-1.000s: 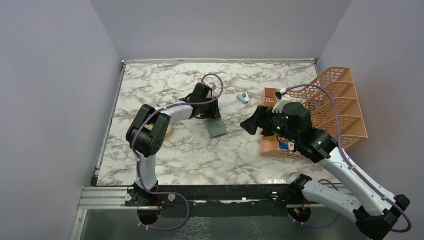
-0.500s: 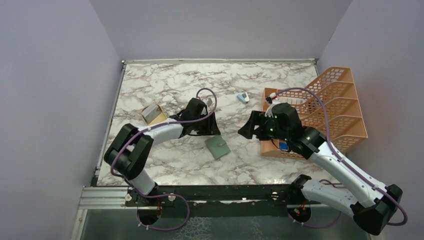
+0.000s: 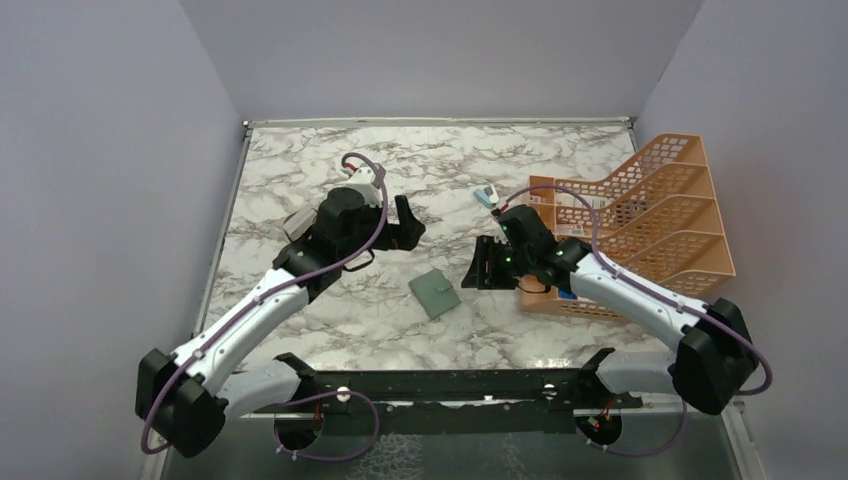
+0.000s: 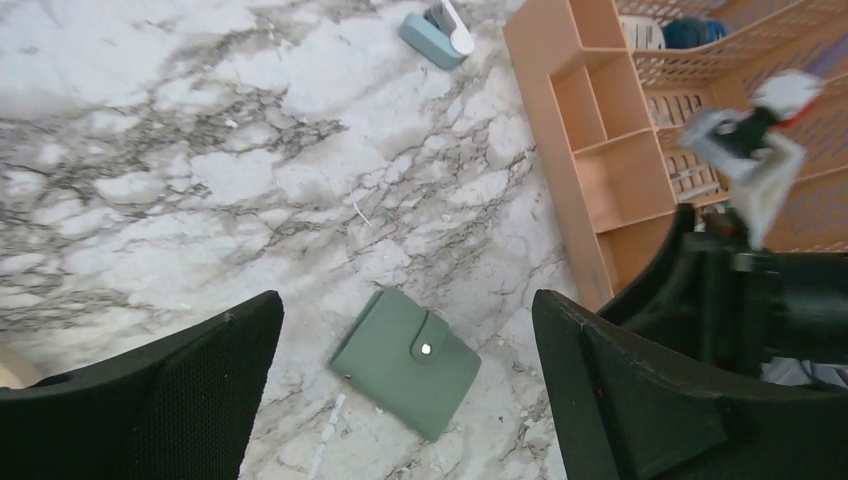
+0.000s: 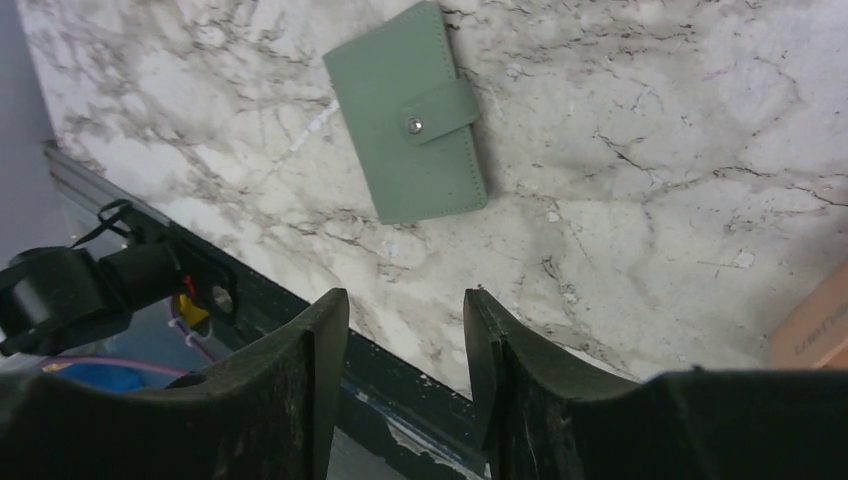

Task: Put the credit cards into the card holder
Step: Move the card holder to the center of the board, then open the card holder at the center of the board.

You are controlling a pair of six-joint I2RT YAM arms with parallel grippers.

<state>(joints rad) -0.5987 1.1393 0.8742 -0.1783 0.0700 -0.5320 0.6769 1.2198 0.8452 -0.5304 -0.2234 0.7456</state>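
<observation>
grey-green card holder, closed, flat on the marble table

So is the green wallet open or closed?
Closed. The card holder lies flat on the table, folded, with its strap buttoned across the front.
</observation>
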